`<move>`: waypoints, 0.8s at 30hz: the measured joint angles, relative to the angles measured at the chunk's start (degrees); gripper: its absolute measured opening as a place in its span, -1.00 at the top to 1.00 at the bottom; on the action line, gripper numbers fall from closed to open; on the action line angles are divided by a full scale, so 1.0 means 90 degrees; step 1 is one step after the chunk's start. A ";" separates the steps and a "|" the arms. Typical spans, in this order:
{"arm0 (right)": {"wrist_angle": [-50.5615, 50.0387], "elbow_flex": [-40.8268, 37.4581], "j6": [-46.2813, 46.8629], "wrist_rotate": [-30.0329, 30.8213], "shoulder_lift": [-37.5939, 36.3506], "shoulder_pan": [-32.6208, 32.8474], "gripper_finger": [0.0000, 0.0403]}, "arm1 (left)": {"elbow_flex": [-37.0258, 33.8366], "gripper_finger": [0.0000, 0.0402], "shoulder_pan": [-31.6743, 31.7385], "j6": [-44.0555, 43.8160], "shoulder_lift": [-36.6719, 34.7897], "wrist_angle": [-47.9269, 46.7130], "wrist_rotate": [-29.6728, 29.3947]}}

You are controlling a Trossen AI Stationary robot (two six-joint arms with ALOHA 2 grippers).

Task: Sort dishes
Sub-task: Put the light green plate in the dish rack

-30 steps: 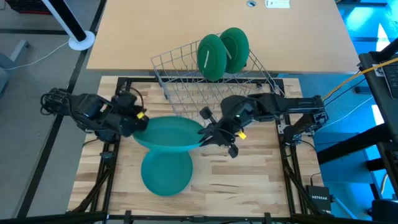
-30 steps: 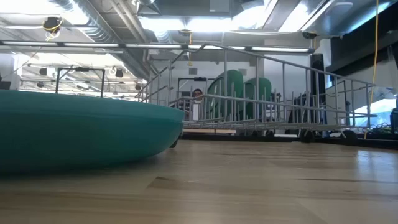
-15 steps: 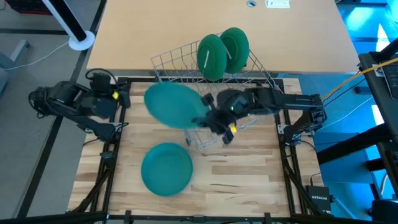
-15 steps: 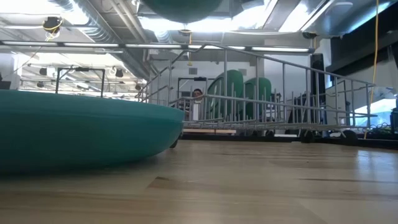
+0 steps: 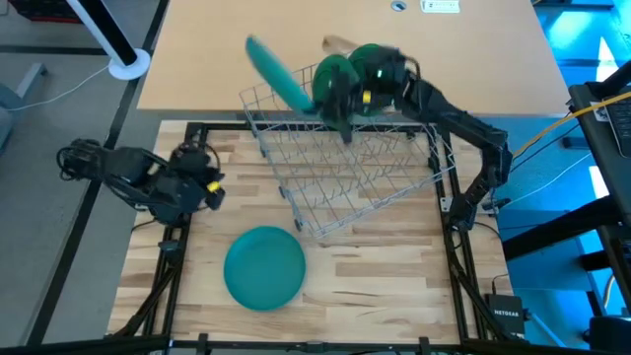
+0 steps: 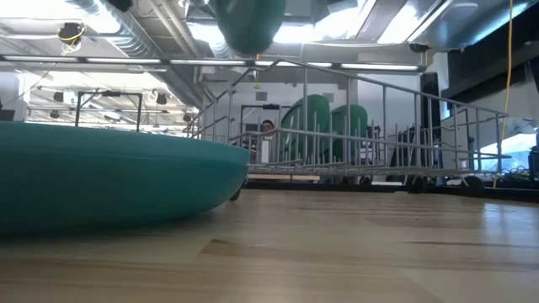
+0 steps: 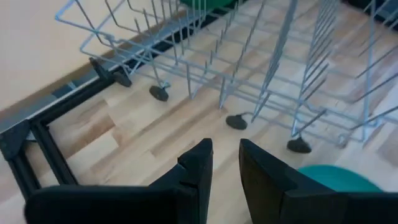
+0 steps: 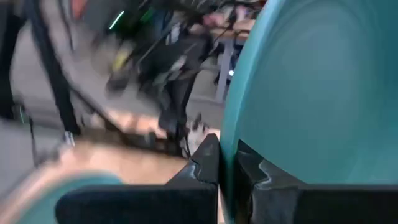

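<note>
My right gripper (image 5: 330,97) is shut on a teal plate (image 5: 276,71), held high over the far left corner of the grey wire rack (image 5: 345,163). The plate shows edge-on from above and at the top of the low view (image 6: 248,21). Two green plates (image 5: 380,59) (image 6: 316,126) stand upright in the rack's far slots, partly hidden by my right gripper. Another teal plate (image 5: 264,266) lies flat on the wooden table, near the front. My left gripper (image 5: 212,184) hovers at the table's left, empty, its fingers (image 7: 199,168) a little apart. My right gripper pinches the teal plate's rim (image 8: 227,149) between its two fingers, one finger (image 8: 208,158) on each face. The plate is lifted clear of rack and table and stands tilted on edge, reaching out from the gripper toward the table's left.
The rack lies slanted across the table's far half, its near slots bare wire. A light tabletop (image 5: 246,30) lies beyond the rack. Black frame rails (image 5: 177,237) run along the table's left and right edges. Bare wood shows at the front right (image 5: 385,286).
My right gripper has gone up and toward the far edge with the teal plate, from over the table's middle to above the rack's far side. The plate has tipped from a slant to on edge. My left gripper has come away from the plate's left rim.
</note>
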 joint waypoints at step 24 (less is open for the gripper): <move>0.2416 -0.0012 0.5833 -0.1412 0.2063 -0.1631 0.94 | -0.1839 0.64 -0.0448 -0.0427 0.0861 0.2107 0.0254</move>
